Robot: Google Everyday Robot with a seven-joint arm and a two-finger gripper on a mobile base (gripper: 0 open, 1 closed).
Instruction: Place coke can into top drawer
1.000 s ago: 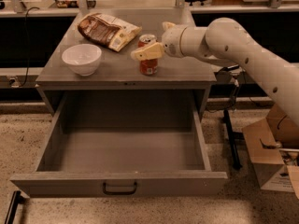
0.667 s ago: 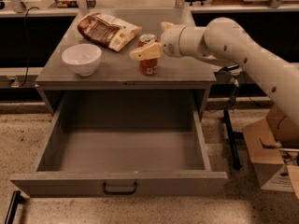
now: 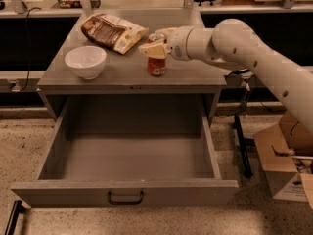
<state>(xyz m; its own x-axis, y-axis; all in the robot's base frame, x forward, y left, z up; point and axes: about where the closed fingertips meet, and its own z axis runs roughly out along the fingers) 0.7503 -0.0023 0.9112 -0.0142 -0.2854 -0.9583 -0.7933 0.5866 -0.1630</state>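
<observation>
The coke can (image 3: 156, 65) stands upright on the grey cabinet top (image 3: 186, 77), right of centre. My gripper (image 3: 158, 41) reaches in from the right and is closing around the can's upper part, with one pale finger (image 3: 153, 50) in front of it and the other behind it. The can's base rests on the surface. The top drawer (image 3: 58, 192) is pulled wide open below the cabinet top and holds nothing. Its dark handle (image 3: 125, 198) sits at the centre of the front panel.
A white bowl (image 3: 85, 61) sits on the left of the cabinet top. A brown snack bag (image 3: 112, 32) lies at the back. A cardboard box (image 3: 288, 165) and a black stand leg (image 3: 242, 146) are on the floor to the right of the drawer.
</observation>
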